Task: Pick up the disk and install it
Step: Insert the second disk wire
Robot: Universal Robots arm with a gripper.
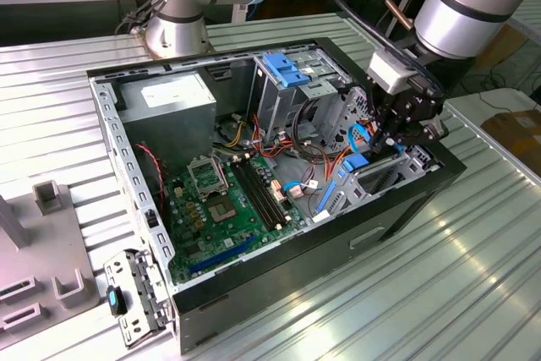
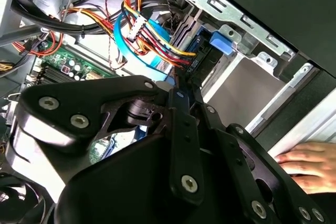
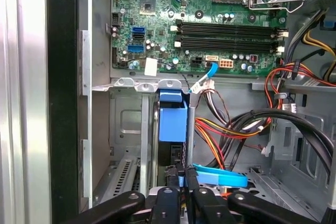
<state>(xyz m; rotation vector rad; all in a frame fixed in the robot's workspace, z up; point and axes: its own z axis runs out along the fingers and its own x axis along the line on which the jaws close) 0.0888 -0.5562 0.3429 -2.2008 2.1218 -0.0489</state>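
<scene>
Now, case point(image 1: 279, 281): open, motherboard point(image 1: 224, 209) exposed.
My pincer point(image 3: 185, 182): fingers together, clamped on the disk.
Disk point(image 3: 172, 121): upright in the case's corner bay, beside cables point(image 3: 231, 129).
Hand point(image 2: 307, 163): rests outside the case.

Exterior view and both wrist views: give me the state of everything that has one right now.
Computer case: side panel off, interior exposed.
Disk: standing on edge in the drive bay.
End effector: shut on the disk's edge.
Hand: resting on the table beside the case.
</scene>
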